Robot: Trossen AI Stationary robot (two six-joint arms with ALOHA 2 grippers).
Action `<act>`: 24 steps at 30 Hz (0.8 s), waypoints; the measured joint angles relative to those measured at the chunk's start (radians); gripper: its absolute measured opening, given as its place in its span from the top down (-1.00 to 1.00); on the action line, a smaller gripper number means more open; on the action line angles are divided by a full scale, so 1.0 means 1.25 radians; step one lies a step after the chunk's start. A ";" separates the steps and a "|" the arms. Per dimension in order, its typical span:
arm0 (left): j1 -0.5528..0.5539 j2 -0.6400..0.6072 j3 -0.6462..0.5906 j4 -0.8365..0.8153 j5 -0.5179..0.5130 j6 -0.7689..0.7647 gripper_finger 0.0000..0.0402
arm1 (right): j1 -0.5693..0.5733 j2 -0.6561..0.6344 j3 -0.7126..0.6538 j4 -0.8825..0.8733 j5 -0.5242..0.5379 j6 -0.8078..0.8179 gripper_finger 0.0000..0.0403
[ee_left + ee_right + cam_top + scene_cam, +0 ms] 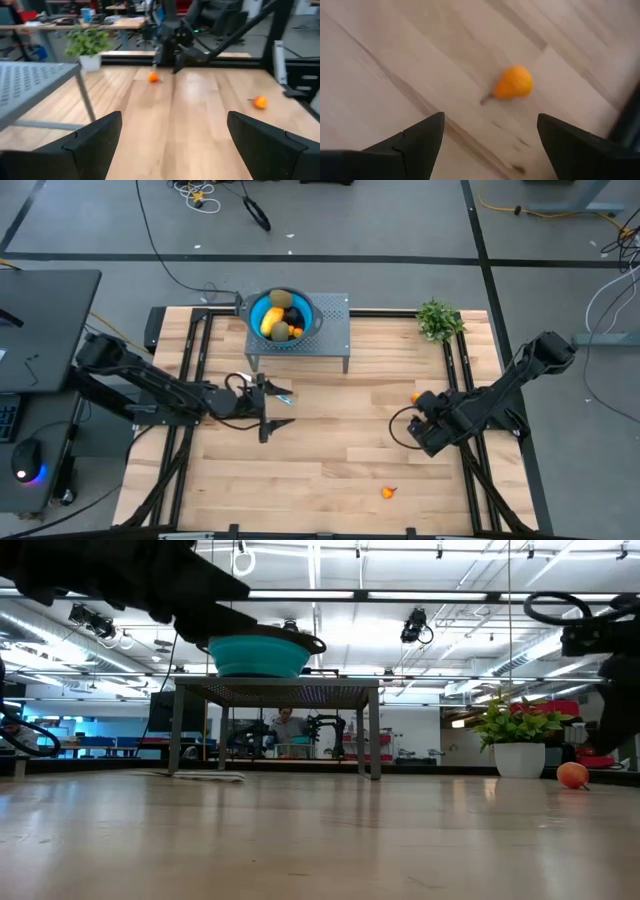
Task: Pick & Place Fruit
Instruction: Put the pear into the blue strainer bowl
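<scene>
A blue bowl point(280, 315) on a grey perforated stand point(330, 330) holds a yellow fruit point(271, 321), an olive-brown one point(281, 300) and other small pieces. One small orange fruit point(416, 396) point(514, 82) lies on the wooden table just ahead of my right gripper point(418, 420) point(490, 120), which is open and tipped down above it without touching. A second orange fruit point(388, 492) point(259, 102) lies near the front edge. My left gripper point(272, 406) point(172, 120) is open, held level near the stand's front, with nothing between its fingers.
A potted green plant point(438, 320) stands at the table's far right. A blue-handled knife point(284, 395) lies beside my left gripper. The stand's legs point(87, 102) are close by. Bare wood stretches across the table's middle and front.
</scene>
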 joint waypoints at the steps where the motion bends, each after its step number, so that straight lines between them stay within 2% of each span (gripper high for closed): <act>1: 0.000 0.007 0.000 0.000 -0.008 -0.008 -0.86 | 0.000 0.000 0.000 0.001 0.015 0.004 -0.63; 9: -0.001 0.038 0.001 0.040 -0.017 -0.021 -0.86 | -0.052 0.004 0.001 -0.026 0.103 0.096 -0.63; 24: -0.003 0.040 0.001 0.034 -0.016 -0.023 -0.86 | -0.207 0.104 0.001 -0.018 0.053 0.032 -0.63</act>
